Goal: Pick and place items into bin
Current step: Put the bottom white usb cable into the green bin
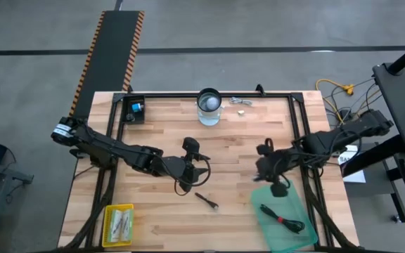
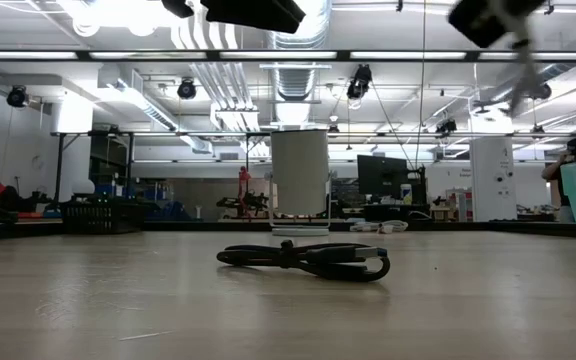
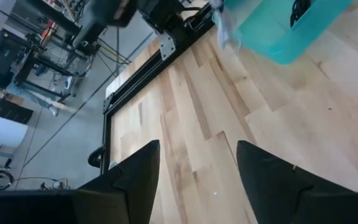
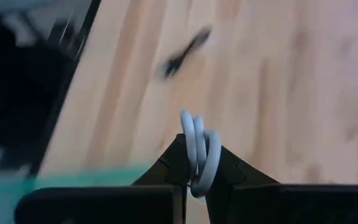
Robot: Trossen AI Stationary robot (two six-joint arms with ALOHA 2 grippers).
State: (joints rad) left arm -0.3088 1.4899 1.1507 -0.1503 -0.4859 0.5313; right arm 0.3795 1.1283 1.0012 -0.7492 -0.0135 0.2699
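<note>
My right gripper is shut on the short white cable, just beyond the far-left corner of the teal bin. A black cable with a red band round its middle lies in the bin. My left gripper hangs open over bare wood near the table's middle. A small black stick-like item lies flat on the wood between the arms; it also shows in the low view and the right wrist view. White packets lie in a yellow tray. Another white cable and a small pale bit lie near the far edge. My right gripper pinches the short white cable between its two fingers. Bundled loops of the cable stick out past the fingertips. The cable is lifted clear of the table.
A grey round jar stands near the far edge, and shows in the low view. A small black box sits in the far-left corner. The yellow tray is at the near-left corner. Bare wood lies between the arms.
</note>
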